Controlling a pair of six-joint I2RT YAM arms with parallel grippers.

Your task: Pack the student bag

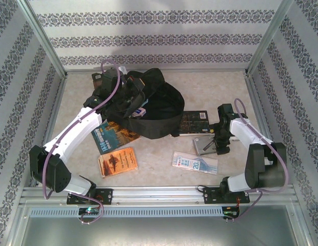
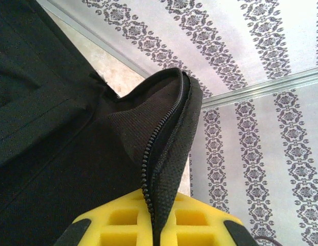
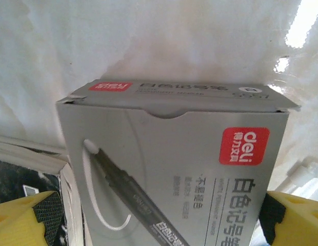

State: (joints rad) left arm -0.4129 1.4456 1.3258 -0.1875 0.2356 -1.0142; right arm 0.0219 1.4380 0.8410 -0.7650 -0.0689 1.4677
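your right gripper (image 3: 159,207) sits open around the marker box (image 3: 174,154); student bag (image 1: 156,115) lies left of it, left gripper (image 2: 156,230) clamped on its rim

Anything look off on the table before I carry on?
Only the grey marker box: its top flap sits slightly lifted and dented at one corner. Nothing spilled around the backpack.

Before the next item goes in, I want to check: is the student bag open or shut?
Open. The left gripper pinches the rim of the student bag, and the zipper teeth along it stand free, not joined.
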